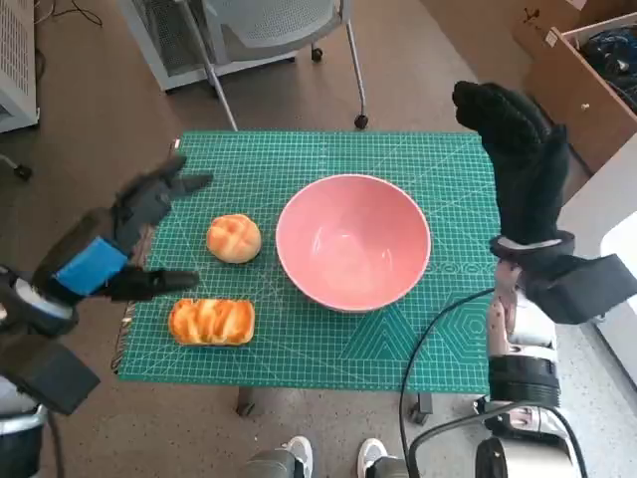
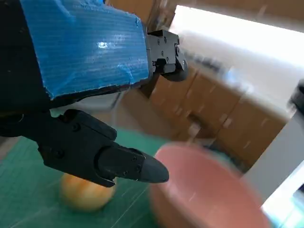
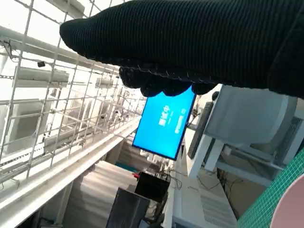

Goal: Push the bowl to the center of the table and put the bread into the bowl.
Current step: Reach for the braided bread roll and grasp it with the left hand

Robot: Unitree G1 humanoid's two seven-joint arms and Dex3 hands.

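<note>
Watching from beside the table, I'd worry most about the left hand (image 1: 129, 234), which hangs at the left of the head frame with its fingers spread and nothing in them, above the mat's left edge. The round bread roll (image 1: 234, 239) lies just beside the pink bowl (image 1: 353, 242), apart from its rim by a narrow gap, and a longer glazed loaf (image 1: 211, 322) sits nearer the lower left of the frame. If that hand comes down wide, a finger could knock the roll against the bowl wall or nudge the loaf toward the edge of the green cutting mat (image 1: 299, 159). The bowl stands roughly mid-mat, perhaps a little right of centre, so a further shove may overshoot. The right hand (image 1: 518, 149), gloved, is raised at the upper right of the frame, off the table corner and clear of the bowl; it holds nothing, but how its fingers lie I cannot tell. A cable (image 1: 428, 339) loops over the mat's lower right and might snag that arm.
</note>
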